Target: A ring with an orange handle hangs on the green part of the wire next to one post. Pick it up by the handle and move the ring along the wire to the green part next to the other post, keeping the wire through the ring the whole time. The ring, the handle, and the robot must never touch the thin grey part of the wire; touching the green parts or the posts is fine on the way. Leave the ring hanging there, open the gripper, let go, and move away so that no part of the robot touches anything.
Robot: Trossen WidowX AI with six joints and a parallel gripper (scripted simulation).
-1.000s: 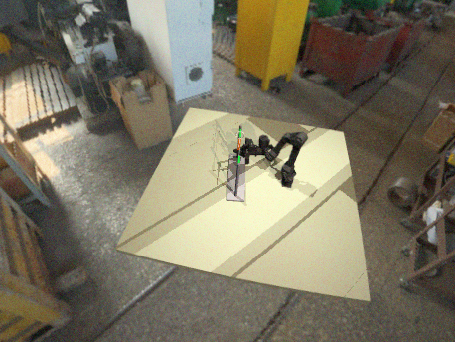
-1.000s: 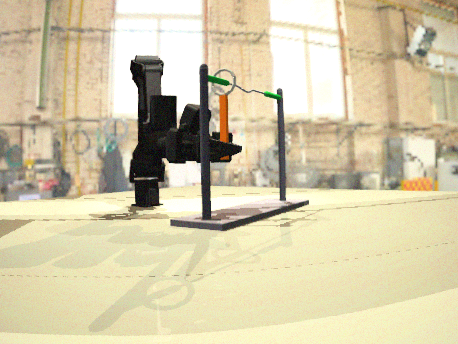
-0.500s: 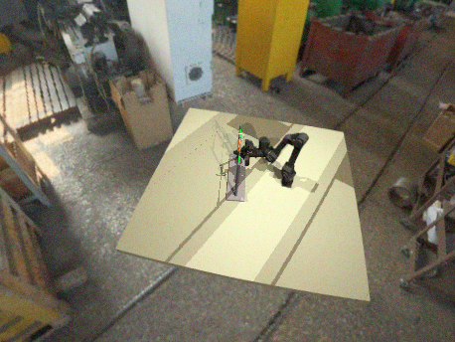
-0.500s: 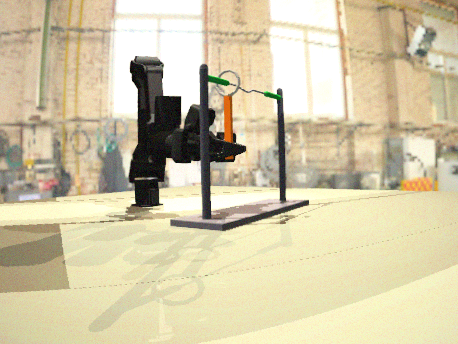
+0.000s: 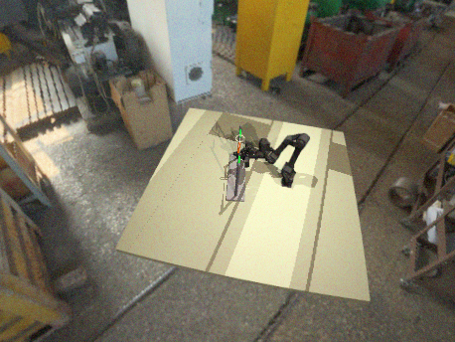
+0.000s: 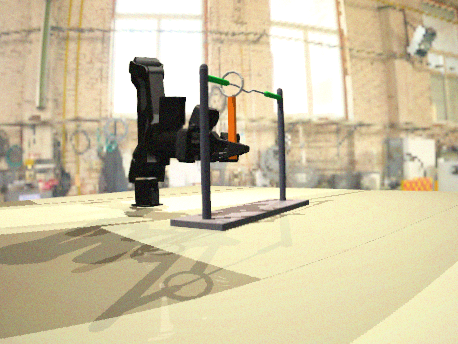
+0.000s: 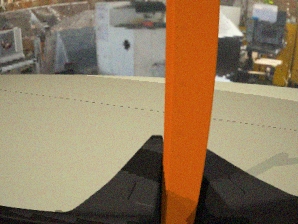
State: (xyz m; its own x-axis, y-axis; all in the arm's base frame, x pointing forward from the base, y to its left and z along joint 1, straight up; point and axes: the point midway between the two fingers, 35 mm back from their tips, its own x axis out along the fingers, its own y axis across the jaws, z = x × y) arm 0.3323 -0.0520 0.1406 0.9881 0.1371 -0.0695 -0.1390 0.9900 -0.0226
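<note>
Wrist view, nearest first: gripper (image 7: 178,223) is clamped narrow on the bottom end of the orange handle (image 7: 192,96), which stands upright w/ a slight lean. Handle looks flat, stiff and smooth, prob light; the low hold gives a long lever up to the ring, so any wrist tilt should swing the ring wide. Slick faces could slip if the ring snags.

Exterior view: near post (image 6: 204,145), then ring (image 6: 232,84) up at wire height, wire passing through it, right about where the near green part (image 6: 216,79) gives way to the thin grey wire (image 6: 255,91). Can't tell if the ring touches either.

Beyond: grey span dips and kinks, little margin inside the ring. Far green part (image 6: 272,95) and far post (image 6: 281,150) sit well apart from the ring. 2 posts share 1 base plate (image 6: 240,214) on the bench (image 6: 350,260). Open room on both sides of the wire.
</note>
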